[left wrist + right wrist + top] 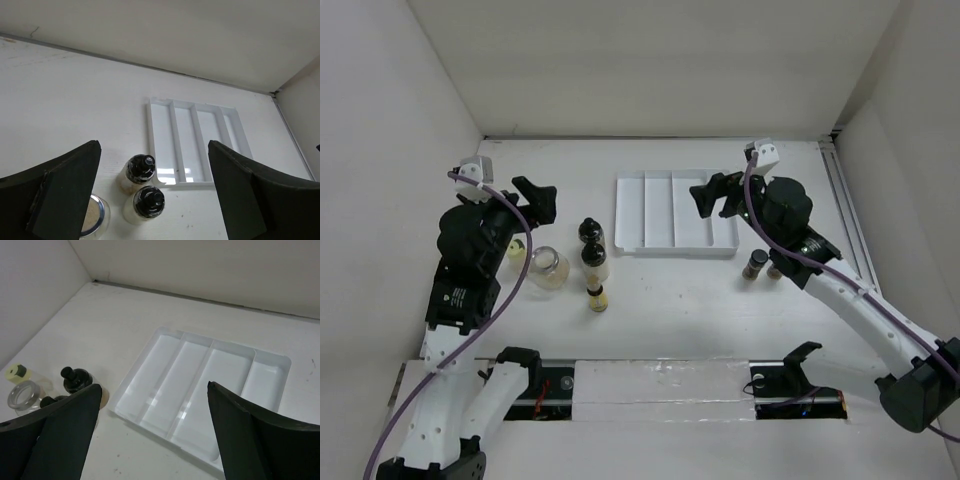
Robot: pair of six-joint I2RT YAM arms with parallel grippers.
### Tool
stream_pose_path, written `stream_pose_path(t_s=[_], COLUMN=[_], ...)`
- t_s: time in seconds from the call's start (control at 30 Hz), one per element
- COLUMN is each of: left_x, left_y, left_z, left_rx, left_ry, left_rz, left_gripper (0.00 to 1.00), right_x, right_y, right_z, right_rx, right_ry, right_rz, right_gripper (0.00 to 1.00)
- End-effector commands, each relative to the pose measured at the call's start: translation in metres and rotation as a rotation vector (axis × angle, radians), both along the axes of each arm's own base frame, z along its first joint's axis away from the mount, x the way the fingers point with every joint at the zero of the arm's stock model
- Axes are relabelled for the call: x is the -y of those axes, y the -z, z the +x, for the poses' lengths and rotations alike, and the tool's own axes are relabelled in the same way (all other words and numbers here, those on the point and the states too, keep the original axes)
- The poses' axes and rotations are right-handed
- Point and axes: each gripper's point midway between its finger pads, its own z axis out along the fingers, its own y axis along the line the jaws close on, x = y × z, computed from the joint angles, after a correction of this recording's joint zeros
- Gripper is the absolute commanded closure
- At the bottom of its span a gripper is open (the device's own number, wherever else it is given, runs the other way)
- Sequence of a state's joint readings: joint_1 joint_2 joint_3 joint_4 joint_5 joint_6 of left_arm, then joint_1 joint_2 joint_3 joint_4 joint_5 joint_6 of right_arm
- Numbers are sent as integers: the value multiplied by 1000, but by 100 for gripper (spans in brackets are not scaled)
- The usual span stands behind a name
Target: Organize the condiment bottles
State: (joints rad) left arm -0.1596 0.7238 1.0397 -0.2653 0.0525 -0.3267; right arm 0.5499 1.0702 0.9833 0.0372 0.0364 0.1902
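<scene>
Seemingly poised for a first pick, left claw (537,197) and right claw (712,198) hang wide and empty, while bottles (594,262) stand left of the tray (660,210), a brown pair (757,264) by its near-right corner.

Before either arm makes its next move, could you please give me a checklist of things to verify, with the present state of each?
1. Left hand open and empty: ok.
2. Right hand open and empty: ok.
3. Tray has nothing in it, so it is ready to receive: ok.
4. The black-capped bottles stand upright: ok.
5. Brown bottles clear of the right arm: cannot tell; in the top view the arm passes right beside them.
</scene>
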Motion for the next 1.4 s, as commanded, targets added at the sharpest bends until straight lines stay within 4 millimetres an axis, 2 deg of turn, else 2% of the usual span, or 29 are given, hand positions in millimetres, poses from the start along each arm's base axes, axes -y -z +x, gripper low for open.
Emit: stream_pose_path(t_s=[0.0, 0.03, 0.1, 0.17, 0.2, 0.27, 0.37, 0.4, 0.47, 0.53, 0.57, 0.63, 0.67, 0.7, 0.77, 0.8, 0.87, 0.9, 0.93, 0.97, 1.0, 1.03, 1.07, 1.13, 1.17, 1.2, 1.23, 1.27, 1.37], left_x=[5, 7, 9, 8, 7, 3, 3, 4, 6, 7, 8, 3, 4, 7, 21, 21, 16, 12, 8, 22, 36, 54, 89, 105, 112, 103, 95, 86, 81], left_y=[0, 0, 1, 4, 4, 11, 19, 20, 30, 29, 18, 20, 15, 1, -5, -17, -20, -20, -38, -4, -1, -19, -1, -16, -8, -28, -24, -11, 22], left_z=[4, 3, 1, 1, 1, 5, 16, 19, 30, 37, 41, 61, 68, 74, 89, 93, 106, 114, 121, 135, 138, 137, 131, 124, 120, 113, 108, 98, 83], left_rx=[26, 27, 27, 19, 19, 0, -29, -30, -69, -68, -45, -73, -67, -44, -30, -10, -5, -6, 7, -118, -130, -101, -148, -119, -119, -62, -68, -96, -161], left_ry=[35, 47, 60, 61, 50, 26, 15, 15, 13, 12, 12, -28, -28, -20, 36, 36, 2, -24, -47, -100, -131, -173, -189, -132, -88, -72, -82, -95, -89], left_rz=[12, 20, 19, 29, 30, 35, 31, 31, 21, 12, 8, 27, 26, 10, -17, -19, 8, 29, 48, 120, 229, 270, 353, 303, 265, 195, 183, 171, 159], left_gripper=[14, 16, 22, 44, 54, 78, 86, 86, 85, 82, 81, 79, 79, 77, 75, 75, 71, 69, 67, 63, 61, 61, 61, 61, 61, 61, 61, 61, 61], right_x=[-4, -4, -4, -5, -5, -4, -3, -3, -3, -1, -2, -2, -2, -6, -10, -11, -11, -12, -13, -13, -15, -18, -18, -18, -16, -11, -10, -6, 6], right_y=[-6, -6, -3, 0, 0, 2, 7, 7, 13, 13, 21, 26, 26, 32, 32, 36, 36, 41, 44, 44, 43, 43, 43, 43, 40, 36, 39, 44, 47], right_z=[7, 7, 8, 8, 8, 6, 4, 4, 1, 1, 3, 6, 6, 7, 9, 10, 10, 12, 13, 13, 14, 12, 12, 12, 12, 13, 13, 15, 20], right_rx=[25, 25, 21, 20, 20, 19, 12, 12, 5, 5, -10, -21, -21, -40, -44, -52, -53, -61, -69, -69, -70, -70, -70, -70, -57, -49, -61, -69, -91], right_ry=[9, 9, 19, 20, 20, 20, 20, 20, 22, 31, 31, 41, 41, 28, 17, 17, 17, 17, 17, 17, 8, -1, -1, -1, 7, 19, 20, 32, 74], right_rz=[31, 31, 39, 38, 38, 37, 33, 33, 28, 28, 18, 10, 10, 9, 8, 2, 2, -4, -9, -9, -9, -9, -9, -9, -12, -7, -15, -19, -3], right_gripper=[8, 8, 19, 35, 52, 73, 98, 100, 100, 100, 94, 90, 88, 81, 77, 74, 68, 62, 61, 59, 58, 57, 55, 55, 55, 55, 54, 54, 54])
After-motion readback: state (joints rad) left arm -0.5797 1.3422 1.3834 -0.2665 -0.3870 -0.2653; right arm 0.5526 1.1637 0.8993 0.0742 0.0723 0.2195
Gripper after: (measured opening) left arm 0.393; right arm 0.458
